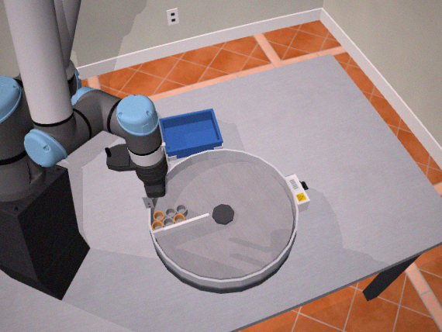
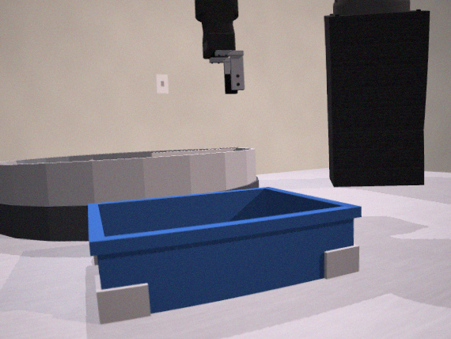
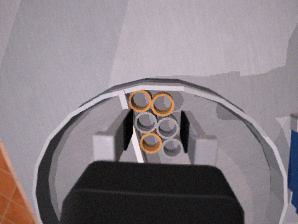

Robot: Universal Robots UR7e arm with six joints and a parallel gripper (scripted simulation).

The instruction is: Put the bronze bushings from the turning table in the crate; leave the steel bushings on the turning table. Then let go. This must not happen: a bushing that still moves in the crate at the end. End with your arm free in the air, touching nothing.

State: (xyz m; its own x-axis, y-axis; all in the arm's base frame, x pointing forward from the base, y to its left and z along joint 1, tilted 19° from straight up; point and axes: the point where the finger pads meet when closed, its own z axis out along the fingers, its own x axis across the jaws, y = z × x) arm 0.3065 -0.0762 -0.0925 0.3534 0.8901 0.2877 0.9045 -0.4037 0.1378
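Note:
The round turning table (image 1: 225, 217) holds a cluster of bushings at its left rim, against a white bar (image 1: 186, 223). Three are bronze: (image 1: 157, 214), (image 1: 157, 224), (image 1: 178, 218). Three steel ones (image 1: 170, 212) stand among them. In the wrist view the bronze rings (image 3: 140, 101), (image 3: 163, 104), (image 3: 150, 143) and the steel rings (image 3: 146, 121), (image 3: 168, 127) lie below and between my fingers. My gripper (image 3: 156, 122) (image 1: 152, 202) (image 2: 233, 75) is open and empty, well above the cluster, high over the table's wall. The blue crate (image 1: 191, 133) (image 2: 221, 241) is empty.
The table's grey wall (image 2: 126, 174) stands behind the crate. A black hub (image 1: 223, 213) marks the table's centre. A small control box (image 1: 298, 188) sits at its right rim. The arm's black pedestal (image 2: 376, 99) stands to the left of the turning table.

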